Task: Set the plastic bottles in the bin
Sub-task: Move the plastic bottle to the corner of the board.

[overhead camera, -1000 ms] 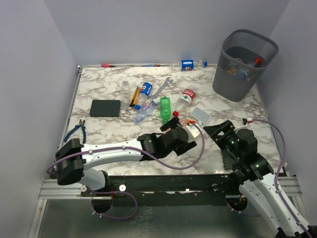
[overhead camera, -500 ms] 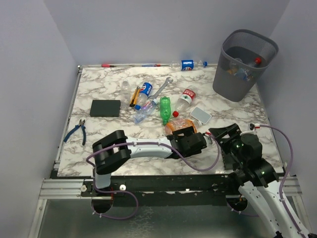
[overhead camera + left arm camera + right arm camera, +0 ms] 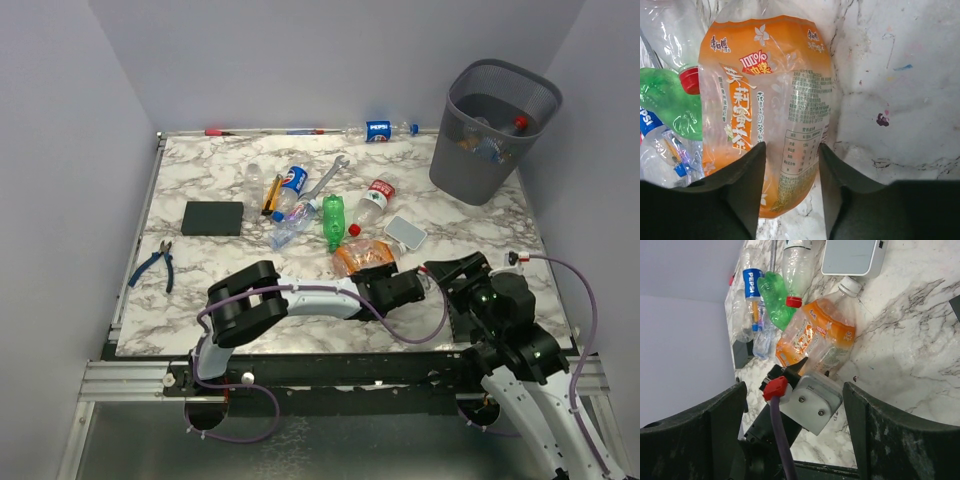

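Marble table (image 3: pixel 200 180), crumpled clear orange-labelled bottle (image 3: pixel 770 115)

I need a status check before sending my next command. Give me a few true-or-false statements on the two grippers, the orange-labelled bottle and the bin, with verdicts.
1. The left gripper has the orange-labelled bottle between its fingers. True.
2. The right gripper is shut on a bottle. False: its fingers are spread wide and it holds nothing.
3. The bin is empty. False: a red-capped bottle shows inside it.
4. A green bottle lies on the table next to the orange-labelled bottle. True.
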`<state>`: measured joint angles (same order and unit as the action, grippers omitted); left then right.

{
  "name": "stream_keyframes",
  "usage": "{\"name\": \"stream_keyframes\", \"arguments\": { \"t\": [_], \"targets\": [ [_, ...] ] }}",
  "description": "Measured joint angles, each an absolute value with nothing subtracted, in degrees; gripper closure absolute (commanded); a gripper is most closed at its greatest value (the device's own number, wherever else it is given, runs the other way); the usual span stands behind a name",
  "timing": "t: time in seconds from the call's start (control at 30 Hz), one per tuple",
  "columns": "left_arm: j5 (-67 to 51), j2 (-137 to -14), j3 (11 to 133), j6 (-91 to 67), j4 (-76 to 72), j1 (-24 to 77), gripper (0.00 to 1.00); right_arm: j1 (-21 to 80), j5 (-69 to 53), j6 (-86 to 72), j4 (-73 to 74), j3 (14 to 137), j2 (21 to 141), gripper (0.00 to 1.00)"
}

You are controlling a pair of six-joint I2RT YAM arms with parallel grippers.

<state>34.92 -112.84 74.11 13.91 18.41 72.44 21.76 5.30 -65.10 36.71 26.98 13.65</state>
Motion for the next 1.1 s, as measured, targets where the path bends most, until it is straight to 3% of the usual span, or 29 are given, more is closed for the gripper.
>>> {"name": "stream_keyframes", "arguments": {
  "t": [0.3, 0.53, 0.57, 0.6, 0.67, 0.73, 0.87, 1.1],
  "targets": [
    [35.86, -106.10, 68.20, 11.27, 15.66, 72.49, 0.80, 21.76, 6.61, -63.51, 37.89, 31.55, 13.32, 0.17],
    [31.29, -87.68, 57.69, 4.34, 12.51, 72.40, 0.82, 21.76, 5.61, -58.35, 35.68, 34.68, 16.23, 0.17],
    [29.87, -85.12, 56.29, 2.55, 11.57, 72.40, 0.76, 21.76, 4.97, -57.74, 35.09, 34.68, 17.19, 0.17],
    [29.30, -81.38, 54.26, 1.72, 10.50, 72.40, 0.63, 21.76, 4.27, -57.17, 34.30, 34.61, 18.17, 0.17],
    [27.97, -76.55, 51.59, -0.47, 8.95, 72.40, 0.29, 21.76, 2.50, -56.29, 32.34, 34.24, 20.18, 0.17],
    [27.86, -73.65, 49.80, -2.61, 8.29, 72.40, 0.12, 21.76, 0.78, -55.70, 29.32, 32.95, 22.35, 0.17],
    [29.67, -71.48, 48.51, -5.28, 7.77, 71.09, 0.08, 21.76, -1.54, -55.79, 22.74, 28.40, 28.97, 0.18],
    [23.77, -75.79, 49.76, -11.79, 7.33, 54.83, 0.08, 21.76, -4.25, -58.43, 10.66, 20.86, 44.60, 0.19]
  ]
}}
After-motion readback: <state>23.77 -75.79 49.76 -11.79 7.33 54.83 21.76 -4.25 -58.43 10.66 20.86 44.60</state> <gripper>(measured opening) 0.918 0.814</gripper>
